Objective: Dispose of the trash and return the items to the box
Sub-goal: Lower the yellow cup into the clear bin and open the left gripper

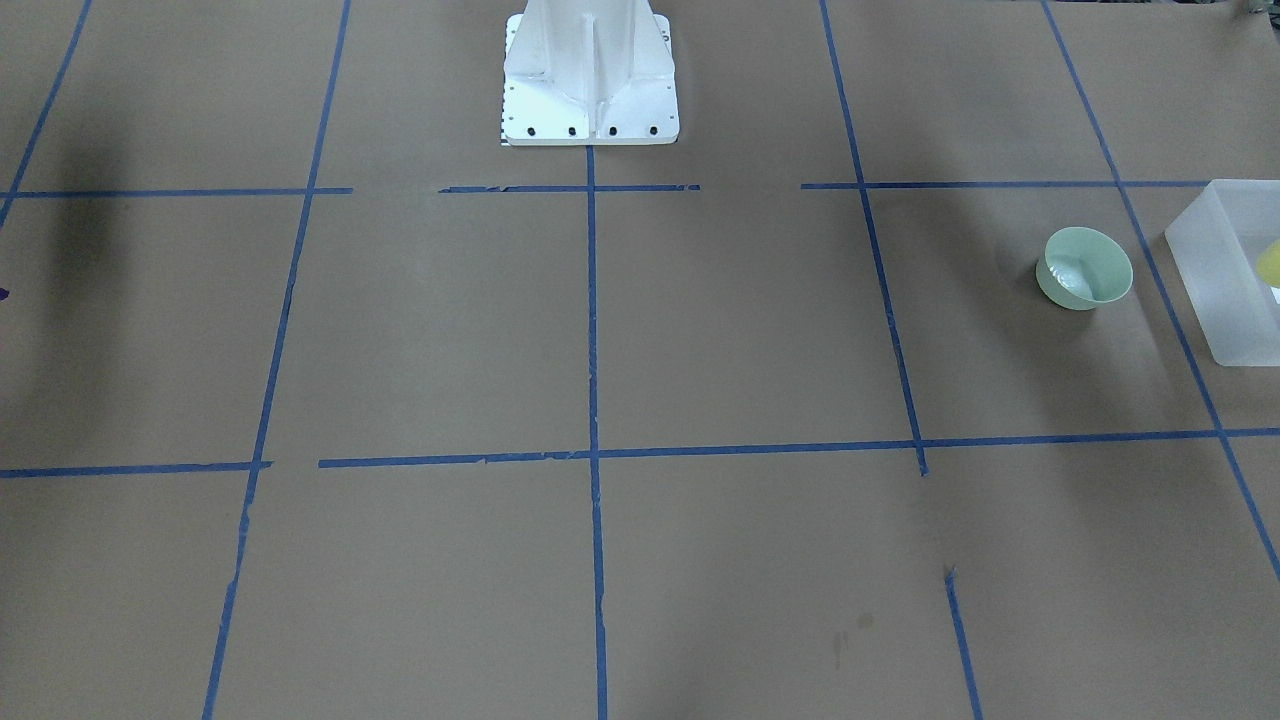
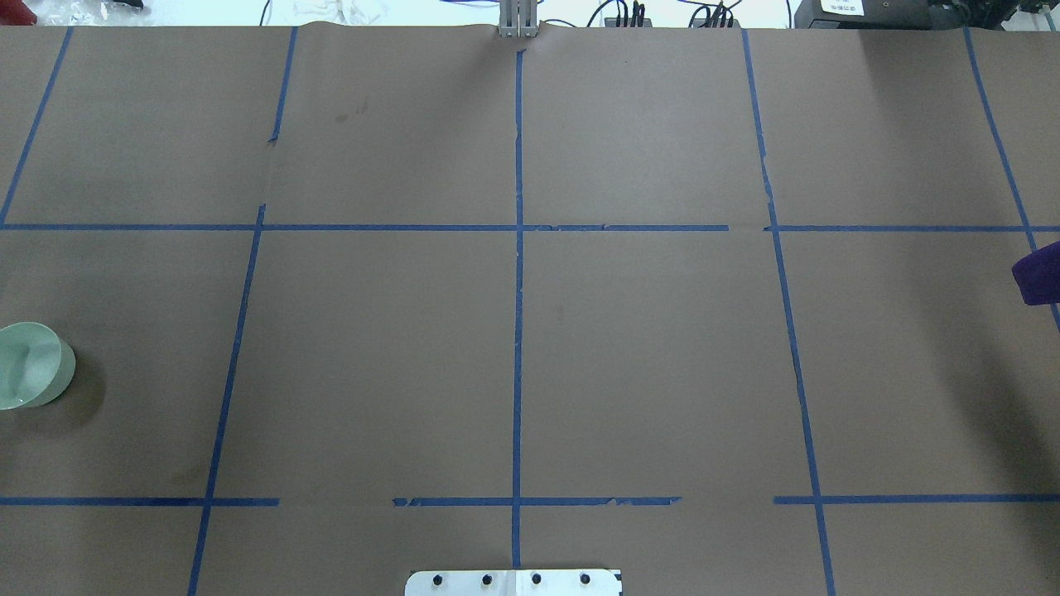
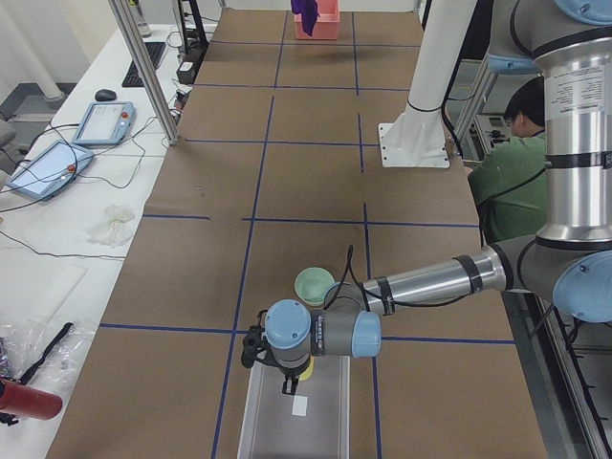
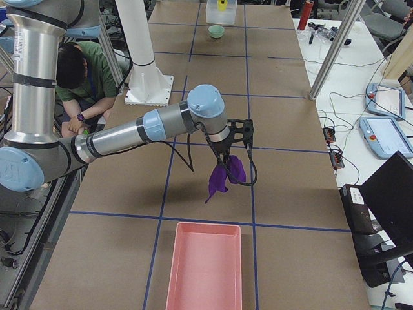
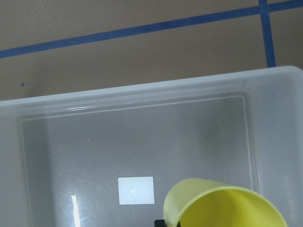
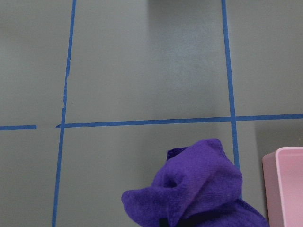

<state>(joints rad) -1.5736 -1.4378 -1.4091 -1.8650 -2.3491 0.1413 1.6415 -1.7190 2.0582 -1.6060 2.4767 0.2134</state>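
My left gripper (image 3: 286,379) is shut on the yellow cup (image 5: 222,205) and holds it over the inside of the translucent box (image 5: 142,92) at the table's left end. The cup shows through the box wall in the front view (image 1: 1270,262). The mint-green bowl (image 1: 1085,268) stands upright on the paper just beside the box (image 1: 1215,290); it also shows in the overhead view (image 2: 29,364). My right gripper (image 4: 231,155) is shut on a purple cloth (image 4: 226,175) and holds it in the air above the table, short of the pink tray (image 4: 203,271).
The pink tray's rim (image 6: 284,184) is at the right end of the table. The robot's white pedestal (image 1: 590,80) stands at the table's rear middle. A person in green (image 3: 512,163) sits behind the robot. Blue tape lines cross the brown paper.
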